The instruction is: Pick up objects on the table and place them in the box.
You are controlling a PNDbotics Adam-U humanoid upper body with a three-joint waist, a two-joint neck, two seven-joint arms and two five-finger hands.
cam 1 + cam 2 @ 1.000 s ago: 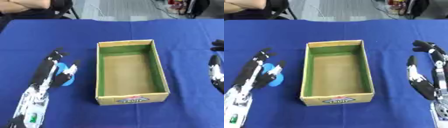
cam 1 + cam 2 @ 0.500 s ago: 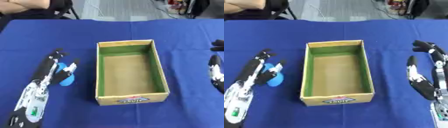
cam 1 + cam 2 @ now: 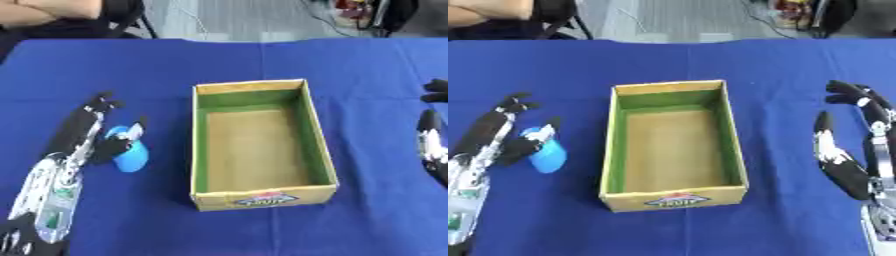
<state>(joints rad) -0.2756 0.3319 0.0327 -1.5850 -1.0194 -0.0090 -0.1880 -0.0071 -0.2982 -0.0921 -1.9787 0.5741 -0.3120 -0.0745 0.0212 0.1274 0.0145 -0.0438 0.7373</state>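
A blue cloth covers the table (image 3: 262,65), and an open cardboard box (image 3: 674,196) with green inner walls sits at its centre. At three o'clock of the box the right hand (image 3: 846,150) rests with fingers spread wide, holding nothing. At nine o'clock the left hand (image 3: 83,132) lies with straight fingers, its thumb touching a small light-blue object (image 3: 129,155) beside it.

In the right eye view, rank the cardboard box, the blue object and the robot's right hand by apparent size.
1. Cardboard box, clearly largest.
2. Right hand, open at the right edge.
3. Blue object, smallest, partly covered by the left hand.
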